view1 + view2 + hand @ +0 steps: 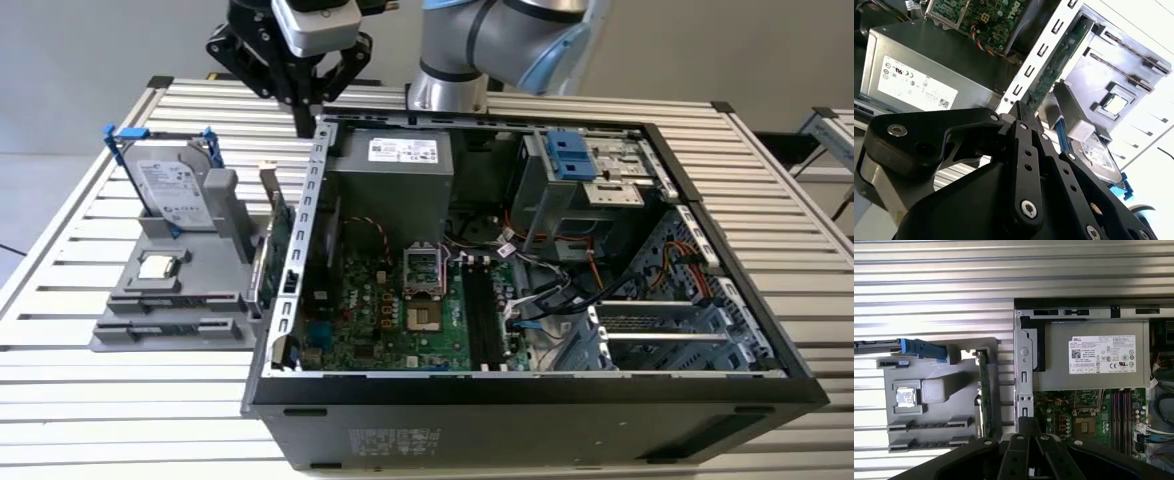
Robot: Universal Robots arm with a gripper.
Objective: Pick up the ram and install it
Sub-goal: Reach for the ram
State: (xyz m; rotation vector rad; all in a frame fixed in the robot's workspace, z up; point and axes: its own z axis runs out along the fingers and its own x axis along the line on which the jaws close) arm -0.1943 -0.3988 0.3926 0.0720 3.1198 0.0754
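Black fingers [1024,145] hung closed and empty over the computer case's [534,400] side wall. Apart from them, the ram [985,395] stood on edge in the grey holder [899,370] on the worktop [929,290], in the slots at the end away from the hard drive [174,185].

The closed gripper [1020,106] points toward twelve o'clock; power supply [919,75] at ten, green circuit board [1056,62] at one, hard drive [1099,155] at four.
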